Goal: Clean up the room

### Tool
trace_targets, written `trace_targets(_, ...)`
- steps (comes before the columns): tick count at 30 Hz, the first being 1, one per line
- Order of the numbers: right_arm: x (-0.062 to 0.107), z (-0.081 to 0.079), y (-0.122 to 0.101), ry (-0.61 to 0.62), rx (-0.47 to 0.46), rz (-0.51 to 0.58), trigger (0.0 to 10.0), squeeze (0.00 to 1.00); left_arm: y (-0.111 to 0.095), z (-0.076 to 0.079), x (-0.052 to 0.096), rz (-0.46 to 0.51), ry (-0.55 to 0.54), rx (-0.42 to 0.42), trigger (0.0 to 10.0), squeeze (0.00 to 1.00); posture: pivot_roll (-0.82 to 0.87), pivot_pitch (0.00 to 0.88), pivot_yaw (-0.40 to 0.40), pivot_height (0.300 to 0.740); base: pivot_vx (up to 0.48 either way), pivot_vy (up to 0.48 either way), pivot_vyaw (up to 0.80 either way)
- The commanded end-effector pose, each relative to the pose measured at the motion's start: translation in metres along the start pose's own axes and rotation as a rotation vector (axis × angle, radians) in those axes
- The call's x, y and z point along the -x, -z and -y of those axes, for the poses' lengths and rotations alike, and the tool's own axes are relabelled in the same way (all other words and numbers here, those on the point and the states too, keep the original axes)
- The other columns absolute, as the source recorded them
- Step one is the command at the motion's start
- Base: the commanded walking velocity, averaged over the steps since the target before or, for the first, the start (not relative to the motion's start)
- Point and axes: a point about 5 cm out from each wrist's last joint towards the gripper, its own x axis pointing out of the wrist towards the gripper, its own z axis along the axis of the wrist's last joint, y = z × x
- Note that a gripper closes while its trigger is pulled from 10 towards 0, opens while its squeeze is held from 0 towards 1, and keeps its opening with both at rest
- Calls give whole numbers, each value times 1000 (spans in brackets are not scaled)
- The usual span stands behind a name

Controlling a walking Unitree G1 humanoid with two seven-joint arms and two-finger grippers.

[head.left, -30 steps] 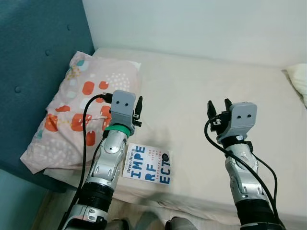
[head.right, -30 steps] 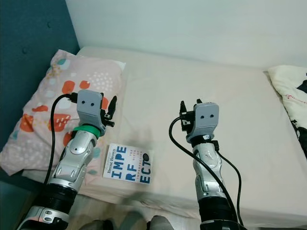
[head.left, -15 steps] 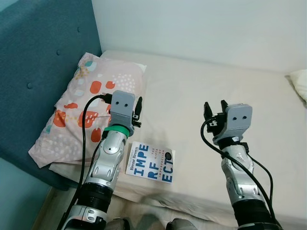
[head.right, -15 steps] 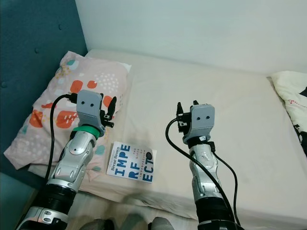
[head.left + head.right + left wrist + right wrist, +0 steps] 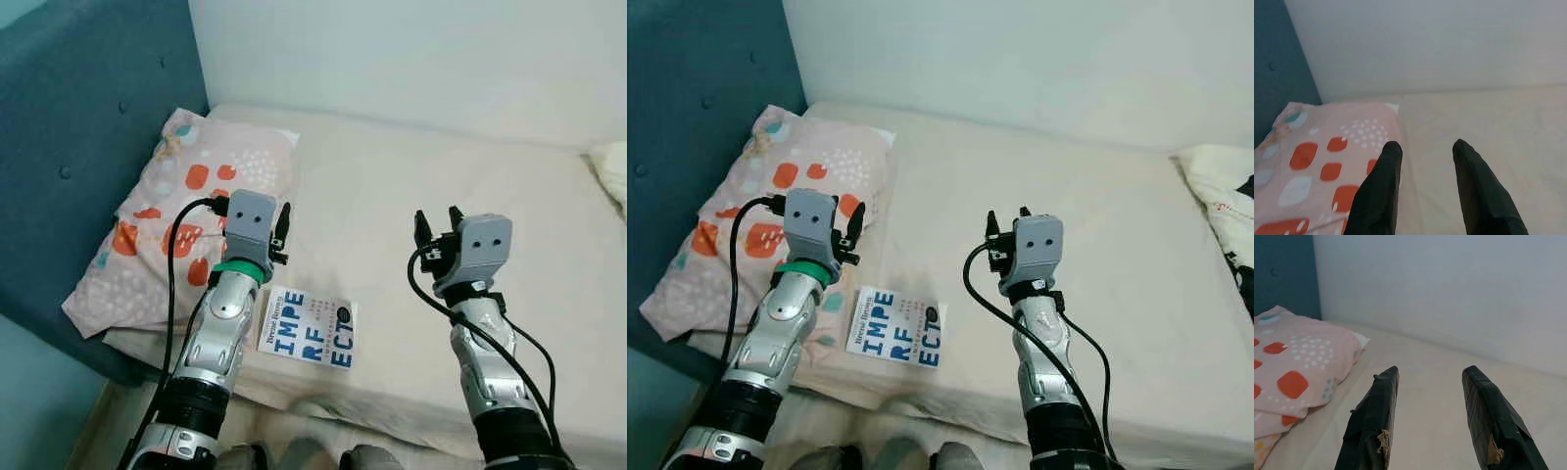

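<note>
Book (image 5: pixel 307 329) | left arm beside its left edge | claws (image 5: pixel 1422 149) (image 5: pixel 1430 374) apart

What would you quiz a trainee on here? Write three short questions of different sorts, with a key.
1. True or false: the book lies on the pillow.
2. What does the left gripper hold? A) book B) nothing C) pillow
3. Fill in: the book lies nearest the ___ arm.

Key:
1. False: it lies on the mattress, beside the pillow.
2. B: open and empty, as is the right gripper.
3. Left.
</note>
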Motion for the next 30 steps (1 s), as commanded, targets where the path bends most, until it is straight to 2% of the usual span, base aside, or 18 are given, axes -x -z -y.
trace_targets(1,1,0,4,7,-5,-14,10000,0,3,3,2,-15,14,-3,10000,0,-88,0,12,740,-322,0,0)
trace_targets(30,0,-1,7,12,-10,-23,10000,0,2,2,1,-12,15,-9,10000,0,-84,0,19,740,-363,0,0)
